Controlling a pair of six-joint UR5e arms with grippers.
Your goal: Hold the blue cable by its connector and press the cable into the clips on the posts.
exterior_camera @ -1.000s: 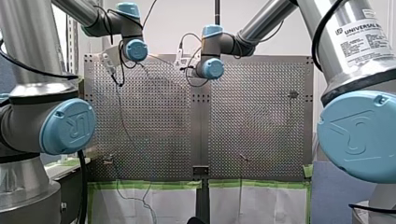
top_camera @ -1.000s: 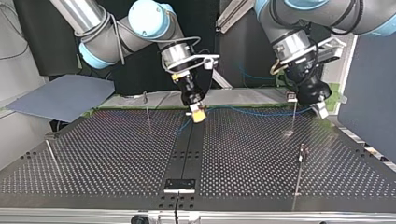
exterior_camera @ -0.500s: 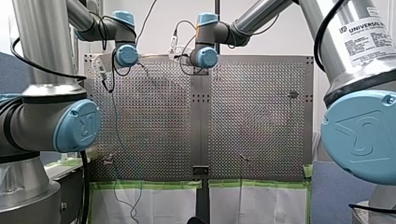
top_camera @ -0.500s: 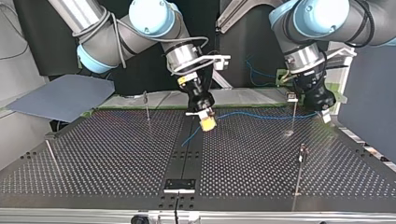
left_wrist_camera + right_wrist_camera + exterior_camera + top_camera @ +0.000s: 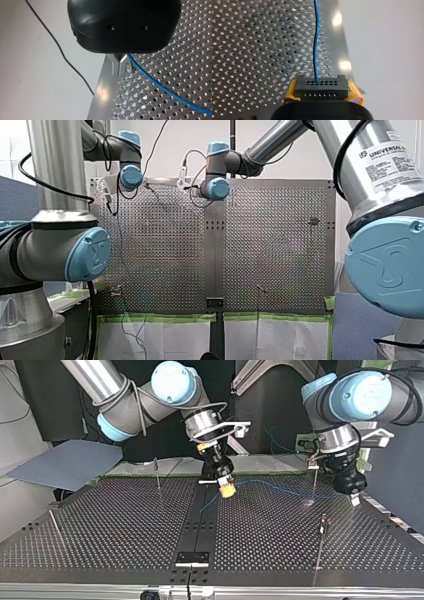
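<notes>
The blue cable (image 5: 280, 489) runs slack just above the table's (image 5: 100, 530) arm-side edge. It is strung from the connector (image 5: 321, 87), clamped in our right gripper (image 5: 227, 490), to our left gripper (image 5: 354, 499), which pinches it, and it bars that strip. Behind it the clip post (image 5: 314, 480) crosses the line; we cannot tell if they touch. The far post (image 5: 157, 474), the corner post (image 5: 322, 535) and the leaning post (image 5: 56, 529) guard the side edges. Between them the middle lies open down to the low bracket (image 5: 192, 558) at the opposite edge.
</notes>
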